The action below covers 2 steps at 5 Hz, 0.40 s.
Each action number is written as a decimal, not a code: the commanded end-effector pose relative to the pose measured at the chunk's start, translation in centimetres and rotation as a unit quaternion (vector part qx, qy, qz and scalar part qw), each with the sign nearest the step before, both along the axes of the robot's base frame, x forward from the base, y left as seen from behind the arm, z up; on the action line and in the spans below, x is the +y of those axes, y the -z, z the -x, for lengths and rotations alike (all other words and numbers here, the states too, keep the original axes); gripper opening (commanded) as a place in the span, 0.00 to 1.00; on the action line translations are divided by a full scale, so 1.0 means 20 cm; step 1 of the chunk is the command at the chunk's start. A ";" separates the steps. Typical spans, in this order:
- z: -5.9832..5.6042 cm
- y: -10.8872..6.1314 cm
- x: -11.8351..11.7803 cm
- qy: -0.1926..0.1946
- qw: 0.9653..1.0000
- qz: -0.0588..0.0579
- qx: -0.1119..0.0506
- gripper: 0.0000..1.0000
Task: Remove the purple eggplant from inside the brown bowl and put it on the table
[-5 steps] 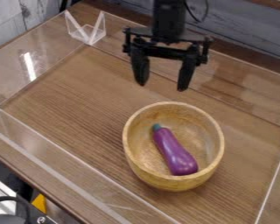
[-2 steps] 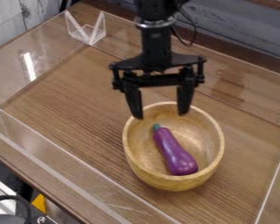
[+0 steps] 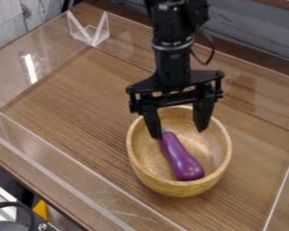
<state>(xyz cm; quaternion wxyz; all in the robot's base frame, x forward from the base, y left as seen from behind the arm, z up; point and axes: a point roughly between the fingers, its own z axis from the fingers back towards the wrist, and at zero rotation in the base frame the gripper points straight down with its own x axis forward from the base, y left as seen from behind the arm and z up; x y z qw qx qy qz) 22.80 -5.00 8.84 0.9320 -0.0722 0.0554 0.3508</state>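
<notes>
The purple eggplant [image 3: 180,155] lies inside the brown bowl [image 3: 144,167], stem end toward the back, on the table [image 3: 75,99]. My gripper [image 3: 177,122] hangs open directly over the bowl, just above the eggplant's stem end. One finger [image 3: 150,123] reaches down over the bowl's back-left rim, the other finger [image 3: 206,118] over the back-right part. Nothing is between them.
Clear acrylic walls [image 3: 39,153] run along the table's edges, and a small clear holder [image 3: 89,29] stands at the back left. Bare wood-grain surface lies left of and behind the bowl.
The gripper has moved forward and down from behind the bowl to right over it, staying open. The eggplant and bowl have not moved.
</notes>
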 end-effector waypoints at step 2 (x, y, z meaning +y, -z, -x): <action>-0.01 0.09 0.01 -0.004 1.000 0.000 -0.023 1.00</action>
